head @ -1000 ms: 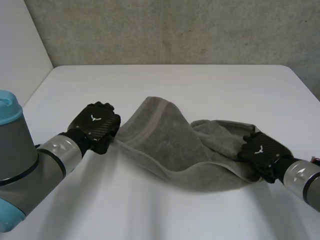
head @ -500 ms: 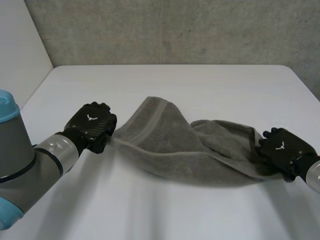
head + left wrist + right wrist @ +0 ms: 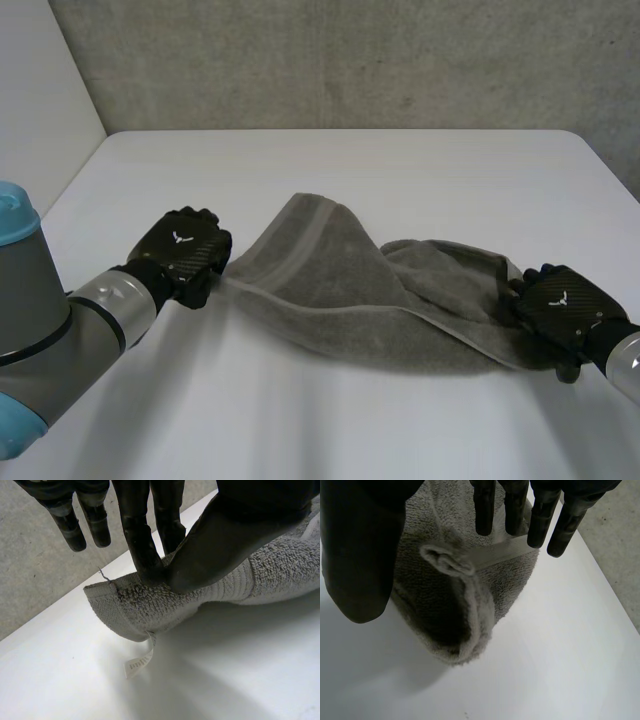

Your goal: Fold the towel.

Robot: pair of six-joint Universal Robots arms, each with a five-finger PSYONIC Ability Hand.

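We are seeing the right hand shifted outward from a second ago, stretching the towel, which is sagging onto the bench between both hands. Its fingers and thumb are pinching one towel end; the left hand is pinching the opposite corner beside a label.

A grey towel stretches in loose folds over the white table between the two hands, one corner meeting the curled fingers of the left hand, a banded fold rising just beside it, the opposite end bunched against the right hand.
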